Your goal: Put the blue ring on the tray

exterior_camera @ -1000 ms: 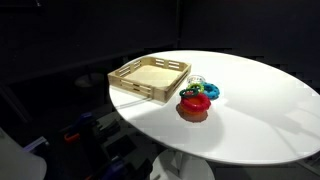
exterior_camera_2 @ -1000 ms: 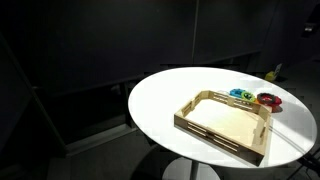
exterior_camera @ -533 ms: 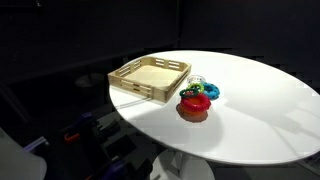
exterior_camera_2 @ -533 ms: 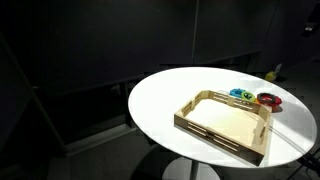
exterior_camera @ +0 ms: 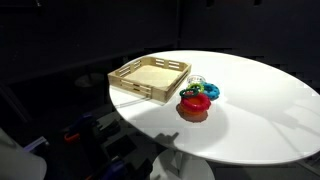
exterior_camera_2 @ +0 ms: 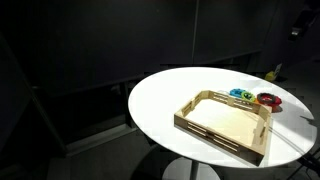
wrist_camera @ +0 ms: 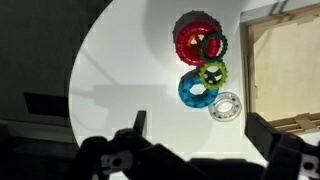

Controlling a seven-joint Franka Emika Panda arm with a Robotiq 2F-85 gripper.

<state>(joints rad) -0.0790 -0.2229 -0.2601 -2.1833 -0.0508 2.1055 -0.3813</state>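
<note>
The blue ring (wrist_camera: 193,91) (exterior_camera: 209,92) (exterior_camera_2: 239,95) lies flat on the white round table (wrist_camera: 120,70), touching a green ring (wrist_camera: 212,73) and beside a clear ring (wrist_camera: 227,105). In both exterior views it sits just outside the tray. The wooden tray (wrist_camera: 248,60) is empty; it shows in both exterior views (exterior_camera: 135,90) (exterior_camera_2: 215,135). My gripper (wrist_camera: 200,135) is open and empty, high above the table, with the rings between and beyond its fingers.
A red toothed ring (wrist_camera: 195,40) with a dark green ring on it lies next to the blue one (exterior_camera: 193,107) (exterior_camera_2: 268,99). A yellow object (exterior_camera_2: 271,72) sits near the table's far edge. The surroundings are dark.
The rings and tray have not moved. A small part of the arm still shows near the top right of the second exterior view.
</note>
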